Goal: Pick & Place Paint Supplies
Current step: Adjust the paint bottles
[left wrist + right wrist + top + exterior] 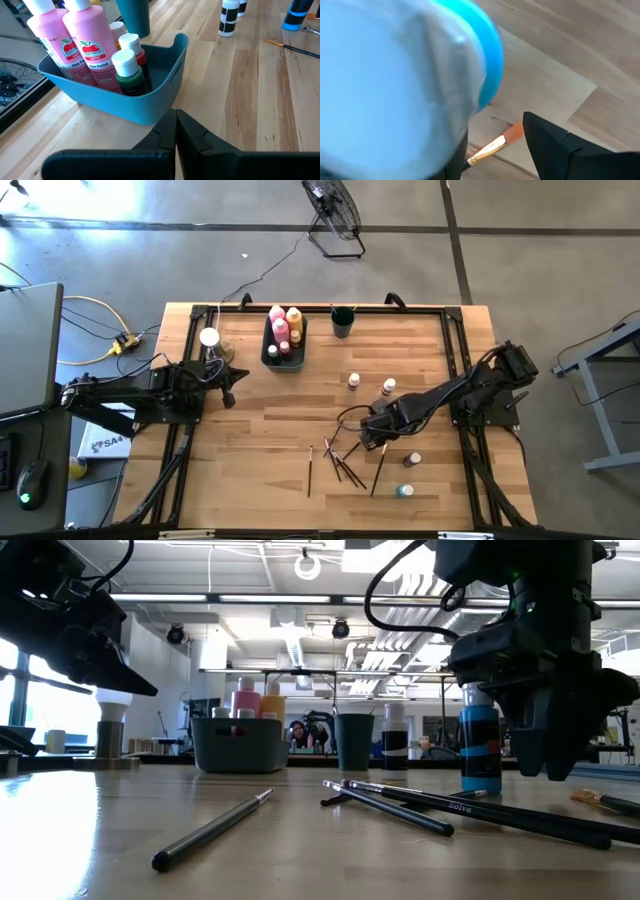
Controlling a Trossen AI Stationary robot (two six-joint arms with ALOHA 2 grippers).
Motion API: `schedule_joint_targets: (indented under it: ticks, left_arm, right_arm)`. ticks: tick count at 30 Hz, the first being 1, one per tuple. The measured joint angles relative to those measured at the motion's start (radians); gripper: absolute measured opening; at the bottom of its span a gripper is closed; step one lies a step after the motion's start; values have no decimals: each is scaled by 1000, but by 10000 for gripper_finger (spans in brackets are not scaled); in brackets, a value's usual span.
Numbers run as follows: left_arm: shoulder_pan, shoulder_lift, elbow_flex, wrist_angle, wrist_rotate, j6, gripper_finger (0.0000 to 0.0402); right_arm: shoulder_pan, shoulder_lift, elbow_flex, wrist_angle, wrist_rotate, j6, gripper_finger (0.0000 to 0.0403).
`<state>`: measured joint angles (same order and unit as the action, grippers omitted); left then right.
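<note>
Right tool beside a blue paint bottle above the scattered brushes

Near 5 o'clock on the desk (250,430), the right tool (380,432) hovers beside a blue paint bottle (395,85) over loose paintbrushes (345,462), presumably to bin one. Toward 11 o'clock, the teal bin (150,107) holds pink squeeze bottles (87,47); the left tool (175,131) waits there, pinched shut and empty.

The left arm is lying along the worktop's left edge, reaching inward, its wrist level and the left gripper (232,376) pointing toward the back half of the worktop with its fingers (192,131) pressed together. The right arm is stretching from the right edge toward the middle, elbow bent, wrist tipping downward. The right gripper (378,436) is hanging low over the worktop, its jaws standing partly open.
</note>
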<state>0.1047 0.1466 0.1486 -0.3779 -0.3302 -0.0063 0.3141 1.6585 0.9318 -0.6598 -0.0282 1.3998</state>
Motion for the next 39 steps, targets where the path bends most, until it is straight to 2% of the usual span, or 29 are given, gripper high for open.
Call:
schedule_joint_targets:
  ticks: [12,21,28,33,39]
  left_arm:
    - [0,0,0,0,0,0,0]
    - [0,0,0,0,0,0,0]
    - [0,0,0,-6,0,0,0]
    - [0,0,0,-20,0,-3,0]
    - [0,0,0,-21,0,-4,0]
  right_arm:
    - [0,0,0,-8,104,-168,178]
    - [0,0,0,-7,162,-220,91]
    - [0,0,0,1,165,-248,33]
    - [-5,0,0,55,168,-298,7]
    - [-37,0,0,89,177,-342,4]
